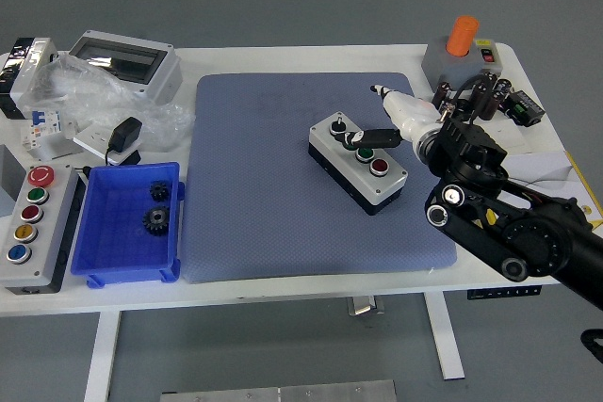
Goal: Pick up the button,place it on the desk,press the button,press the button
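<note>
Under my right hand (400, 120), glossy white and black plastic, the button box (358, 162) looks smooth grey plastic, resting on a matt, finely textured blue mat (273, 185), with a shiny blue plastic bin (104, 237) off to its left.

The right arm (528, 233) enters from the lower right corner of the frame and rises toward the centre right, bent at a bulky black wrist joint. Its hand (400, 120) is white and black, with one dark finger (377, 138) stretched out leftward and low; the other finger, white with a black tip, is stretched out too, spread wide from the dark one.
</note>
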Robot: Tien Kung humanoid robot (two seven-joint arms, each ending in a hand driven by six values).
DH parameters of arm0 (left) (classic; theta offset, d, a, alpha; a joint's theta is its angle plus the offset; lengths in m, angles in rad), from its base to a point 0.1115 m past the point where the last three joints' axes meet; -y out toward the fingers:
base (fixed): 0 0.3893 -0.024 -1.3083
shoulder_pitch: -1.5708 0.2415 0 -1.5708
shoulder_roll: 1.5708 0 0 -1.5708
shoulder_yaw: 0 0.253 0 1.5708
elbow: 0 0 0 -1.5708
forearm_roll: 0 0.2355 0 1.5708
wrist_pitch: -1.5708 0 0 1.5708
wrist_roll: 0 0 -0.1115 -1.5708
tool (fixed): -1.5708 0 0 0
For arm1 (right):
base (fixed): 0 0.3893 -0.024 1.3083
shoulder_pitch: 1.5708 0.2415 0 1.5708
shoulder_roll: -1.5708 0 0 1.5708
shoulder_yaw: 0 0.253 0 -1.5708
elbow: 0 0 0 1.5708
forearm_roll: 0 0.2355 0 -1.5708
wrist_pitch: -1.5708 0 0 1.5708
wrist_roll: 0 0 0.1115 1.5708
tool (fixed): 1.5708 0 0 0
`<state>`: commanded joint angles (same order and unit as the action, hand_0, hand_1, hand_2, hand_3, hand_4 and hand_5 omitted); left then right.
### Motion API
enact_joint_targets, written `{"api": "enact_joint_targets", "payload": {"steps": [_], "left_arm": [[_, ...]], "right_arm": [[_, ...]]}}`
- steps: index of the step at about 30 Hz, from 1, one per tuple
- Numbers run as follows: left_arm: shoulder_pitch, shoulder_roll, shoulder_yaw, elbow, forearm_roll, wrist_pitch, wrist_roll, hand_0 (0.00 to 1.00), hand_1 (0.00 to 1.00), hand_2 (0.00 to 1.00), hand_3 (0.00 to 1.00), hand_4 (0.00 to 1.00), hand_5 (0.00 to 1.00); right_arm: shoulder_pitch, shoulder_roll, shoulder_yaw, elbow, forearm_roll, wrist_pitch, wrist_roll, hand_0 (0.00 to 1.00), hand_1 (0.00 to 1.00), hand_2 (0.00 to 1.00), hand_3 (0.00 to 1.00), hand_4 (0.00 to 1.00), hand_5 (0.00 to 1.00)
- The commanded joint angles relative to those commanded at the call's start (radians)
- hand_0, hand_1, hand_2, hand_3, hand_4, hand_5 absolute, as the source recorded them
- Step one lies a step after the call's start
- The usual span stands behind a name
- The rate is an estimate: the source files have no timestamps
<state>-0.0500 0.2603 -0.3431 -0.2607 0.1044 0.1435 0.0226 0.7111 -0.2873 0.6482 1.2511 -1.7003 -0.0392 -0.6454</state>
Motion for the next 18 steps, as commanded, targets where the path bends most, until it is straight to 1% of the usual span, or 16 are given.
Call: {"api": "enact_joint_targets", "payload": {"steps": [8,9,14,15,18], "left_arm": [[-0.002,-0.002,-0.001,0.001,0.005,-0.012,-0.007,0.637,0.653,0.591,0.606,0.549,0.085],[-0.003,-0.002,-0.001,0.001,0.007,-0.013,-0.007,0.637,0.654,0.590,0.607,0.545,0.079],[-0.006,-0.001,-0.002,0.001,0.013,-0.017,-0.006,0.637,0.654,0.590,0.607,0.545,0.079],[-0.007,-0.001,-0.004,0.000,0.016,-0.019,-0.005,0.637,0.653,0.588,0.607,0.536,0.065],[-0.009,-0.002,-0.008,0.000,0.024,-0.023,-0.003,0.637,0.653,0.588,0.607,0.536,0.065]], "right_arm": [[0.010,0.022,-0.047,-0.015,0.046,-0.014,0.000,0.998,0.989,0.998,0.998,0.998,0.753],[0.014,0.026,-0.055,-0.019,0.047,-0.016,0.000,0.972,0.969,0.998,0.998,0.998,0.765],[0.037,0.043,-0.092,-0.054,0.049,-0.021,0.000,0.972,0.969,0.998,0.998,0.998,0.765],[0.043,0.047,-0.100,-0.067,0.048,-0.018,0.000,0.807,0.900,0.992,0.998,0.998,0.770],[0.055,0.058,-0.114,-0.105,0.045,-0.012,0.000,0.807,0.900,0.992,0.998,0.998,0.770]]}}
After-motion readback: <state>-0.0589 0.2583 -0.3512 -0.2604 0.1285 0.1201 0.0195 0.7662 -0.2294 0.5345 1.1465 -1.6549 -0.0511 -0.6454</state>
